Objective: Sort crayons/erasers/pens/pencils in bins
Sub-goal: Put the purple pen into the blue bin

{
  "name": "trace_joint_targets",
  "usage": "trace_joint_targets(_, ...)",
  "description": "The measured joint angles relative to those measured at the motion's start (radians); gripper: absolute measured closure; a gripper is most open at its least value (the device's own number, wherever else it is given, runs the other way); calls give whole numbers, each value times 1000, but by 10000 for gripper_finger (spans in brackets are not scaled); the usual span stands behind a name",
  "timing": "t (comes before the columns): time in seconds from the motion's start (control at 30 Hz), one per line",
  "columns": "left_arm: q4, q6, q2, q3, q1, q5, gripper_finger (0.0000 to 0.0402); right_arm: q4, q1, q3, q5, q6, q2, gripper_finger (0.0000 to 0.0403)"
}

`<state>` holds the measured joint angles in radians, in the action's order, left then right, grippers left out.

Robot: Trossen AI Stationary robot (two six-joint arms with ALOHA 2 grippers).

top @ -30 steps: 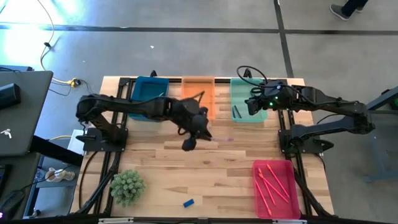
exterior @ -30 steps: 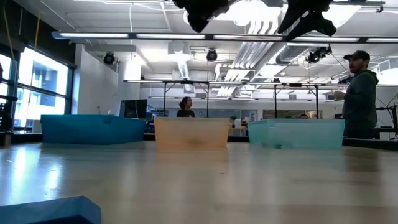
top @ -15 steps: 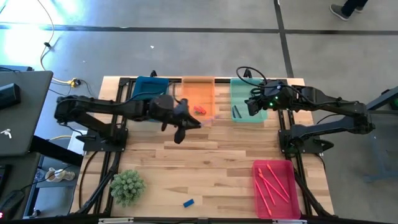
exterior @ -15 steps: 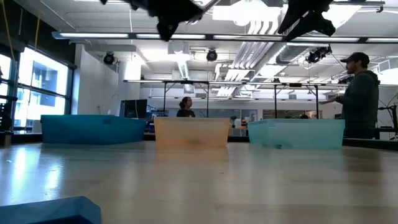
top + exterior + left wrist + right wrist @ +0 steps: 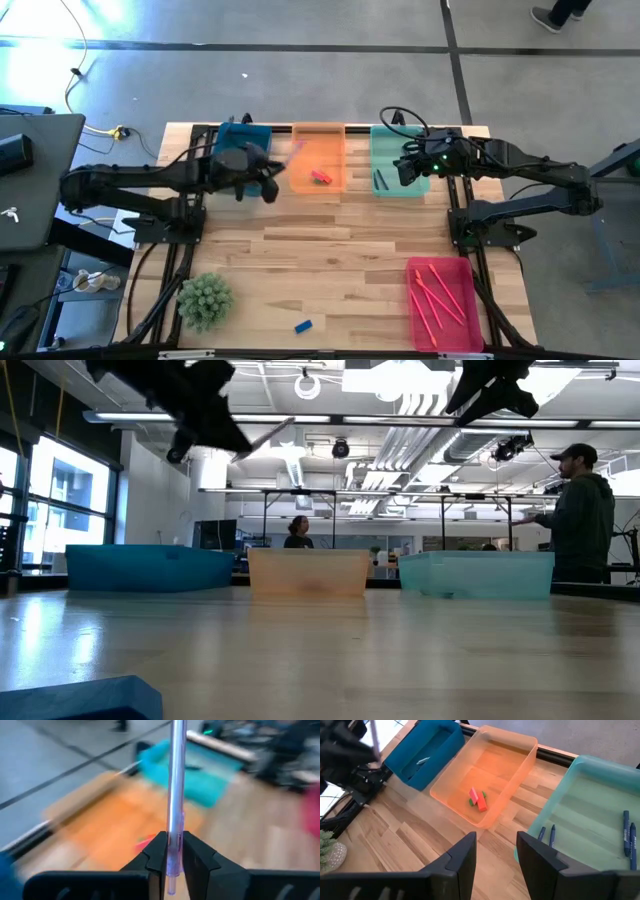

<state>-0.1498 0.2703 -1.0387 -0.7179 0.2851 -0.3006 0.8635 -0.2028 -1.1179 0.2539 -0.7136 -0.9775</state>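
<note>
The left gripper (image 5: pixel 170 857) pinches a clear purple pen (image 5: pixel 176 795) upright, above the blue bin (image 5: pixel 240 145); beside it the orange bin (image 5: pixel 320 160) holds erasers (image 5: pixel 477 799). The right gripper (image 5: pixel 496 851) hangs spread, empty, over the teal bin (image 5: pixel 398 160).

The left gripper (image 5: pixel 268 187) is held clamped shut near the table's far edge, while the right gripper (image 5: pixel 400 168) is held parted by the far right corner
</note>
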Motion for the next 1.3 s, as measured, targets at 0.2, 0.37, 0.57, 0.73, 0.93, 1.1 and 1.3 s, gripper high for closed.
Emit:
trace_joint_targets(0.2, -177, 7, 51, 5, 130, -68, 367, 0, 0, 0, 0, 0, 0, 270)
trace_joint_targets(0.37, -266, 7, 52, 5, 233, -74, 367, 0, 0, 0, 0, -3, 0, 270)
trace_joint_targets(0.57, -399, 51, 52, 5, 351, -78, 367, 0, 0, 0, 0, -3, 0, 270)
trace_joint_targets(0.73, -524, 72, 43, 5, 419, -67, 367, 0, 0, 1, 0, -3, 0, 270)
trace_joint_targets(0.93, -598, 98, -9, 5, 444, -53, 367, 0, 0, 1, 0, -3, 0, 270)
trace_joint_targets(1.1, -599, 106, -79, 5, 444, -39, 367, -11, 0, 1, 0, -3, 0, 270)
trace_joint_targets(1.3, -598, 112, -162, 5, 451, -3, 367, -16, 0, 1, 0, -3, 0, 270)
